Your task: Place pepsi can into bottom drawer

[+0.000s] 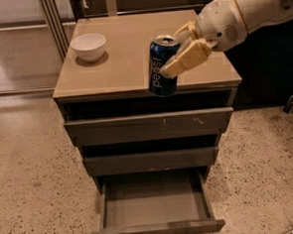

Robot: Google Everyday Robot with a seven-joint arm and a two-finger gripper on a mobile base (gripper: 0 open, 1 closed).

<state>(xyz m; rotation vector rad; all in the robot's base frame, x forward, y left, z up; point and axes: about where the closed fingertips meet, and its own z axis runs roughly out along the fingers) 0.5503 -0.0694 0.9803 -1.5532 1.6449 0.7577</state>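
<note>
One white bowl (88, 45) sits near the back left corner of the cabinet top (119, 73). To its right, at the front edge, the pepsi can (162, 66) is pinched upright by the gripper (175, 50), which reaches in from the right. Below, the bottom drawer (158, 230) stands pulled out. I judge the can could clip the two jutting drawers (147, 125) above on the way down, or topple if released too high.

Jaws, at cabinet (123, 65) front, hide right side of pepsi can (157, 68).
</note>
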